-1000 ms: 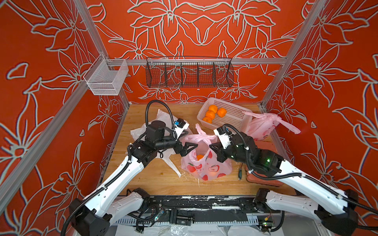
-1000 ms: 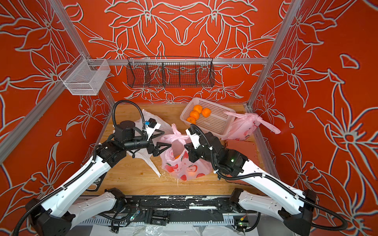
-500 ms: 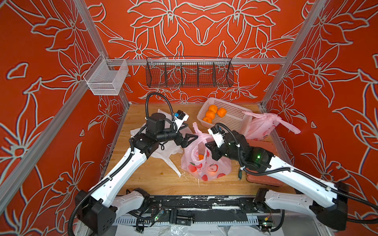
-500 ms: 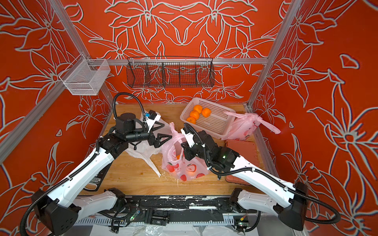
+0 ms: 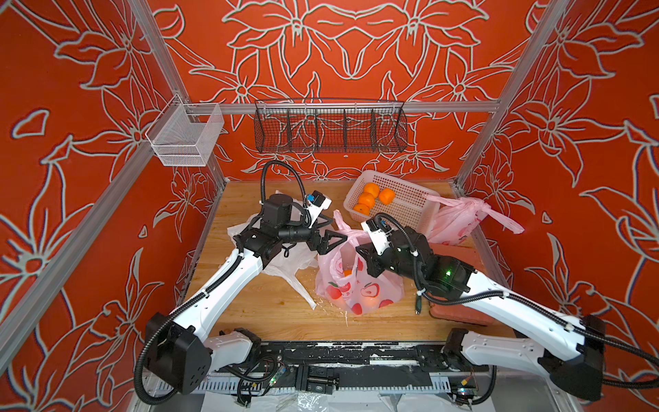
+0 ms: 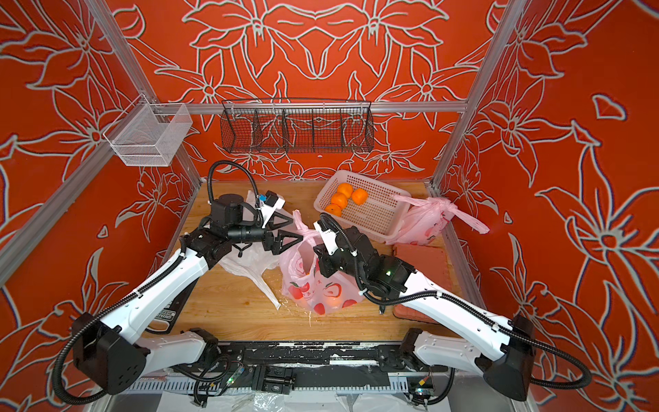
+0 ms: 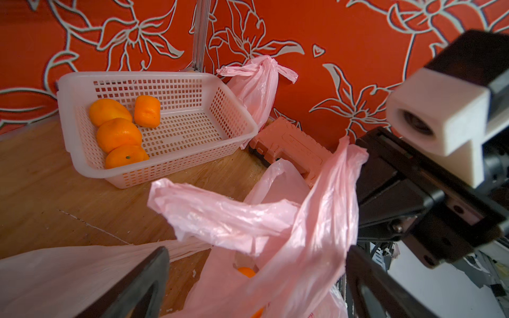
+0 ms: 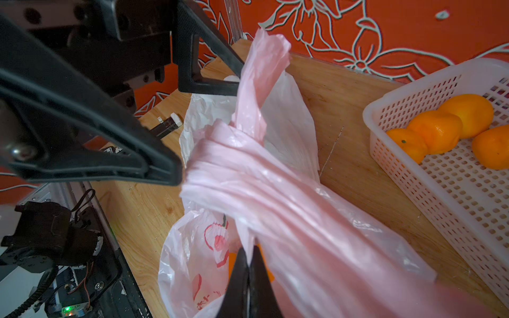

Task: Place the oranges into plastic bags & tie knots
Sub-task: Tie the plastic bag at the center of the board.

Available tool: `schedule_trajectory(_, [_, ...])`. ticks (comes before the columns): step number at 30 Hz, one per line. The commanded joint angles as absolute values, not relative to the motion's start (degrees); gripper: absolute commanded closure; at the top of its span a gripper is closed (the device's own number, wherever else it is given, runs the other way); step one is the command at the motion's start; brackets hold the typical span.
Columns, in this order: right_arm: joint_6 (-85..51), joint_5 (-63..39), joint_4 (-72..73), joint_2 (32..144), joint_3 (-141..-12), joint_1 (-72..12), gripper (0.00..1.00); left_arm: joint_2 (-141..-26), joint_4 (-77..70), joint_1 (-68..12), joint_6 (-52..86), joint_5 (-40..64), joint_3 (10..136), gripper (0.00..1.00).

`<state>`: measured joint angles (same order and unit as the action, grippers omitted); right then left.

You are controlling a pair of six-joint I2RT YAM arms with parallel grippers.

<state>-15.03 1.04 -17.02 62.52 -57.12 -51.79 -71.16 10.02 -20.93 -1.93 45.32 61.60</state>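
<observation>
Tying the pink bag [image 5: 360, 289]: right gripper [image 8: 249, 264] fingers clamped on one handle [image 8: 275, 198]; left gripper [image 5: 333, 229] fingers, apart, should pinch the upright handle [image 8: 261, 68] low.

Both top views look steeply down from above the worktop's [image 5: 271, 306] front edge, nearly identical. Wrist cams sit close, roughly facing each other; both catch the pink bag [image 7: 234, 220] and the basket [image 7: 170, 170].
</observation>
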Motion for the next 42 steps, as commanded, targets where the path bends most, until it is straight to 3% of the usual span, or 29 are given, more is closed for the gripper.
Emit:
schedule_trajectory(1, [-14.2,1.1,-15.5,62.7,-57.5,-51.6,1.0,-71.4,5.3,-20.5,0.5,50.1,60.3,0.03])
schedule_trajectory(7, [-14.5,0.3,-15.0,62.9,-57.6,-51.6,1.0,-73.0,2.6,-20.6,1.7,56.4,59.9,0.03])
schedule_trajectory(16, [-14.4,-0.6,-14.8,62.9,-57.8,-51.6,1.0,-75.6,1.2,-21.3,2.3,57.9,60.9,0.03])
schedule_trajectory(20, [-14.4,-0.9,-14.8,63.0,-57.9,-51.6,1.0,-76.5,0.7,-21.5,2.5,58.7,61.2,0.2])
schedule_trajectory(24, [-14.3,-1.2,-14.7,63.5,-58.1,-51.6,1.0,-77.1,-0.8,-21.7,3.7,58.5,61.3,0.45])
schedule_trajectory(28, [-14.4,-1.2,-14.7,63.8,-58.2,-51.6,1.0,-77.4,-1.2,-22.1,4.0,59.2,61.4,0.6])
schedule_trajectory(34, [-12.9,0.0,-15.3,63.1,-58.1,-51.6,1.0,-77.2,1.3,-22.8,2.9,59.3,61.6,1.0])
schedule_trajectory(35, [-11.4,0.3,-15.4,62.4,-57.9,-51.7,0.95,-76.9,2.5,-22.8,2.0,59.2,61.7,1.0])
schedule_trajectory(40, [2.9,0.5,-10.4,56.6,-53.7,-51.6,0.51,-75.5,6.3,-22.8,0.0,58.7,62.0,1.0])
schedule_trajectory(42, [12.3,-2.0,-4.8,53.8,-50.7,-51.6,0.43,-74.9,7.2,-22.9,-0.7,58.7,62.0,1.0])
